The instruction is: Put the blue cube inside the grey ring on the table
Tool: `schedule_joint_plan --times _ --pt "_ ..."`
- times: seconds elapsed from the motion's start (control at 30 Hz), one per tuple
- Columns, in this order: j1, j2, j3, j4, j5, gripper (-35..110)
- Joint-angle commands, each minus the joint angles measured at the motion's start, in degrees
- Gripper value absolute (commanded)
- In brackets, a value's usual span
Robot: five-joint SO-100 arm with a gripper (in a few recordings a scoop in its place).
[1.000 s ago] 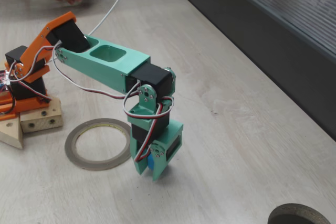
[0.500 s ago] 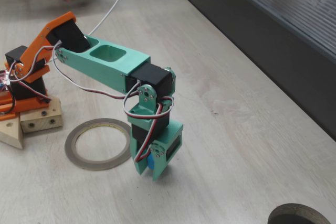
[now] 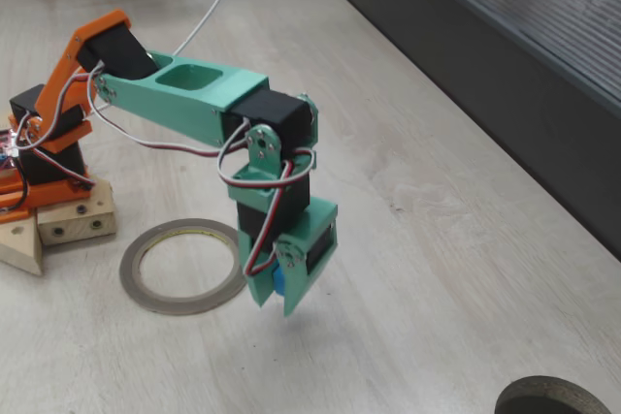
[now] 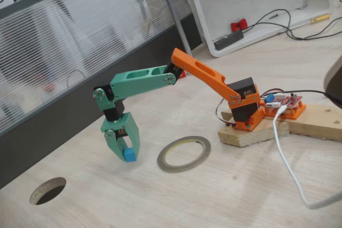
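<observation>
Blue cube (image 4: 129,155) sits clamped between my tool's (image 3: 275,290) fingers, raised off the surface (image 3: 456,259), just beside the grey ring (image 3: 182,266).

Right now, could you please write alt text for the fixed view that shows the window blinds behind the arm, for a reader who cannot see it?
A green and orange robot arm holds the blue cube between its gripper fingers, lifted just above the table. The grey ring lies flat to the right of the gripper, with nothing inside it.
</observation>
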Motion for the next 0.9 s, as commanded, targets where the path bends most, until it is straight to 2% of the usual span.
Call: schedule_joint_plan --times 0.0,0.2,0.47,0.87 --pt "0.79 7.38 -0.53 5.54 1.05 3" --pt "0.79 10.63 -0.53 13.80 1.05 3" --pt "0.70 10.72 0.00 17.05 1.05 3" --pt "0.70 23.03 24.26 16.35 1.14 3"
